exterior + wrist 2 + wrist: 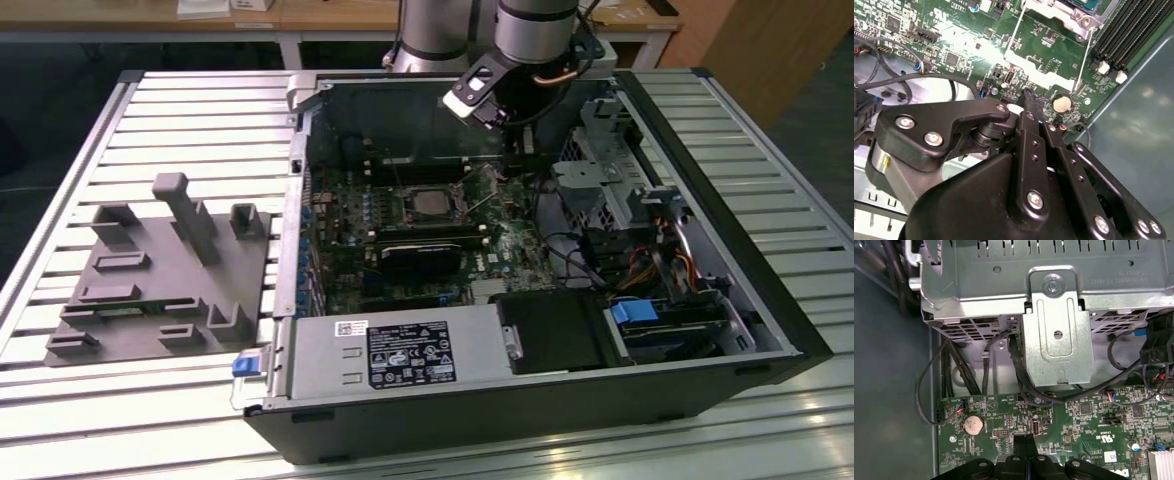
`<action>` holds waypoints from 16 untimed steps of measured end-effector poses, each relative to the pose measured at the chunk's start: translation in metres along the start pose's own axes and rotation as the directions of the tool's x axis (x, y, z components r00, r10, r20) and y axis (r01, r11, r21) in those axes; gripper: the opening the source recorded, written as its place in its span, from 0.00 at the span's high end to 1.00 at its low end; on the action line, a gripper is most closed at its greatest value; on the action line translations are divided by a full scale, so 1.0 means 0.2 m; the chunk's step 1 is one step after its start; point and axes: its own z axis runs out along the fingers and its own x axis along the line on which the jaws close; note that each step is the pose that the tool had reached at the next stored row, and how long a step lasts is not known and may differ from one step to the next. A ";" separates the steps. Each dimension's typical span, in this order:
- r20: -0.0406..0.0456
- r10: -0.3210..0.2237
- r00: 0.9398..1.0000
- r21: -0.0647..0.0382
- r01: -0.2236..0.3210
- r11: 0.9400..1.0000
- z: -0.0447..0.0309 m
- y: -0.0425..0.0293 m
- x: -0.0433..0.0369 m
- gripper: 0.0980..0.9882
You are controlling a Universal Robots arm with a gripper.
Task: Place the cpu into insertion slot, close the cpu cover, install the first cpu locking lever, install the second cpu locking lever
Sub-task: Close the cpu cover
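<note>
**Hand.** My gripper (1026, 441) is clenched. In both wrist views the tips meet and I see nothing held between them. It hangs close over the green circuit board (1089, 425); I cannot tell whether it touches.

**Just beside the tips.** A coin battery (974, 425) sits here among small connectors.

**Ahead of the tips.** Two thin wires run out from the socket toward me: one wire lever (1083, 62) and the other wire lever (1013, 32). I judge both to be unlatched, though their hooks are hidden.

**Beyond the levers.** The insertion slot (400, 202) holds the cpu (430, 203). The cpu cover (1054, 17) stands open, raised off it toward my gripper.

**Behind the hand.** The drive cage (1054, 315) and black cables (1004, 360) stand near.

**Farthest.** Outside the computer case (534, 420), a grey fixture (160, 270) rests on the table (200, 110).

**Risks, as I judge them:**
- Closed tips on a thin springy wire may slip off and strike the battery or the connectors.
- A lever forced down over a cover that is not flat could load the cpu unevenly.
- The cables could snag my wrist if I swing it.
</note>
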 end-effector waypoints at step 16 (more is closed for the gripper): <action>0.004 0.001 1.000 0.045 -0.001 0.999 0.005 0.003 0.000 1.00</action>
